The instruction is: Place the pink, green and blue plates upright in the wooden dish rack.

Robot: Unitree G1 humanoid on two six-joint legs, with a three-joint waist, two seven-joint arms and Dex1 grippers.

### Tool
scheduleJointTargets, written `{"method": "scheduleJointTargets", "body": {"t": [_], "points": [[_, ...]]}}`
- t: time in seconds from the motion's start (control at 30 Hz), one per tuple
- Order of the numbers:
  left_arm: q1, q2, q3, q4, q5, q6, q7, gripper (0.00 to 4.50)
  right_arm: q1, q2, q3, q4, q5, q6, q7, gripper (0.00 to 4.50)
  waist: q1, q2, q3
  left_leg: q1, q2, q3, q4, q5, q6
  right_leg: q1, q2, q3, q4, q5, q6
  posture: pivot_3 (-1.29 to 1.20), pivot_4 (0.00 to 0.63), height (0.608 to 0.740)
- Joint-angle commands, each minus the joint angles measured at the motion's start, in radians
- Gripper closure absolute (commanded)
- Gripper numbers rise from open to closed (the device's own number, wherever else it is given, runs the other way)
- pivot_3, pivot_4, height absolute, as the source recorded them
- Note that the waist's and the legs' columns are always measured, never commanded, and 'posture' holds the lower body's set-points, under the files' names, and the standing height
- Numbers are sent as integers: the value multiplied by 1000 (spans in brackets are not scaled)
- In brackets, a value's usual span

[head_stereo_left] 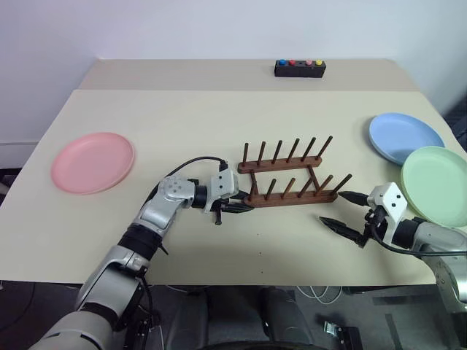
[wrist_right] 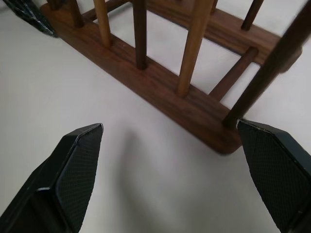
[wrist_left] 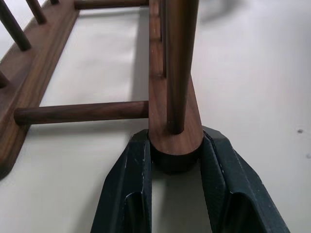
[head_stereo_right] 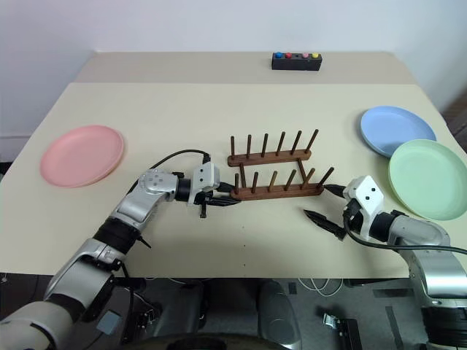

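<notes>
Standing near the middle of the table (head_stereo_left: pixel 182 109), the wooden dish rack (head_stereo_left: pixel 286 181) is clamped at the left end of its near rail by the left gripper (head_stereo_left: pixel 244 207), whose fingers (wrist_left: pixel 132 184) are pressed against both sides of the rail. The right gripper (head_stereo_left: pixel 341 212) is held wide open and empty just off the rack's right end. The pink plate (head_stereo_left: pixel 93 162) lies flat at the far left, while the blue plate (head_stereo_left: pixel 405 137) and green plate (head_stereo_left: pixel 438 184) lie at the far right, apparently overlapping.

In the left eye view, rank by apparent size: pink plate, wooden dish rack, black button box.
1. wooden dish rack: widest span.
2. pink plate: narrower span than the rack.
3. black button box: clearly smallest, though farthest from the camera.
</notes>
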Motion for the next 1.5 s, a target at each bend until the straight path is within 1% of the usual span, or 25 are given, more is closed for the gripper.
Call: {"method": "scheduleJointTargets", "body": {"t": [0.03, 0.13, 0.2, 0.23, 0.37, 0.4, 0.53, 0.63, 0.7, 0.83, 0.87, 0.93, 1.03, 1.13, 1.3, 1.5], "points": [[-44, -13, 25, 51, 5, -56, -20, 3759, 8, 6, -31, -31, 6, -23, -12, 0, 0, 0, 0, 0, 0, 0, 0, 0, 0, 0, 0, 0, 0, 0, 0, 0, 150, 730], [-49, -17, 38, 78, -5, -67, -34, 3759, 13, 6, -32, -30, 6, -28, -18, 0, 0, 0, 0, 0, 0, 0, 0, 0, 0, 0, 0, 0, 0, 0, 0, 0, 150, 730], [-46, -18, 55, 85, -14, -54, -28, 2721, 15, 2, -34, -26, 5, -31, -19, 0, 0, 0, 0, 0, 0, 0, 0, 0, 0, 0, 0, 0, 0, 0, 0, 0, 150, 730], [-44, -17, 62, 86, -13, -50, -23, 2397, 17, 1, -34, -24, 5, -32, -20, 0, -1, 0, 0, 0, 0, 0, 0, 0, 0, 0, 0, 0, 0, 0, 0, 0, 150, 730], [-17, 3, 94, 55, 4, -20, 41, 354, 19, -11, -41, -13, 2, -32, -18, 0, 0, 0, 0, 0, 0, 0, 0, 0, 0, 0, 0, 0, 0, 0, 1, 0, 150, 730], [15, 22, 113, 8, -9, -4, 52, 15, 19, -17, -46, -5, -3, -35, -17, 0, -1, 0, 0, 0, 0, 0, 0, 0, 0, 0, 0, 0, 0, 0, 1, 0, 150, 730], [151, 95, 170, -192, -65, 112, 57, 15, 20, -31, -65, 7, 10, -22, 1, 0, -6, 0, 0, 1, 0, 0, -2, 0, 0, 0, 0, 0, 1, 1, 3, 0, 150, 730], [289, 154, 182, -395, -117, 207, 40, 900, 34, -58, -46, -1, 5, 1, 41, 856, -3, 1, 0, 1, 1, -1, -2, 0, 0, 0, 0, 0, 2, 1, 3, 0, 150, 730], [345, 173, 170, -494, -139, 261, 34, 1860, 35, -70, -28, -1, -5, 3, 61, 1819, -1, 1, 0, 1, 1, -1, -1, 0, 0, 0, 0, 0, 1, 0, 0, 0, 150, 730], [368, 143, 93, -616, -124, 358, 64, 3911, 7, -69, 15, 0, -15, 16, 78, 3913, 9, 0, 0, 1, 0, -1, 1, 0, 0, 2, 0, 0, 1, 0, 0, 0, 150, 730], [365, 128, 66, -631, -105, 364, 77, 3929, -3, -66, 31, 5, -27, 15, 73, 4387, 7, 0, 0, 1, 0, -1, 2, 0, 0, 2, 0, 0, 1, 0, 0, 0, 150, 730], [348, 93, 27, -631, -66, 373, 120, 3929, -21, -59, 55, 17, -55, 2, 59, 4387, 3, 0, 0, 1, 0, 0, 2, 0, 0, 2, 0, 0, 0, 0, 0, 0, 150, 730], [308, 46, -5, -573, 5, 366, 205, 3929, -40, -47, 73, 24, -76, -8, 39, 4387, 2, 0, 0, 1, 0, -1, 1, 0, 0, 1, 0, 0, 1, 0, 0, 0, 150, 730], [286, 1, -26, -524, 59, 331, 281, 3929, -68, -39, 104, 52, -136, -28, -9, 4387, -1, 0, 0, 1, 0, -1, 1, 0, 0, 1, 0, 0, 1, 0, 0, 0, 150, 730], [266, -30, -19, -471, 109, 310, 358, 3929, -115, -24, 143, 104, -221, -64, -82, 4387, 1, 0, 0, 1, 0, -1, 1, 0, 0, 2, 0, 0, 0, 0, 0, 0, 150, 730], [239, -60, 14, -401, 125, 260, 439, 3929, -211, 15, 177, 198, -254, -119, -104, 4387, 0, 0, 0, 2, 0, -1, 1, 0, 0, 2, 0, 0, 0, 0, 0, 0, 150, 730]]}}
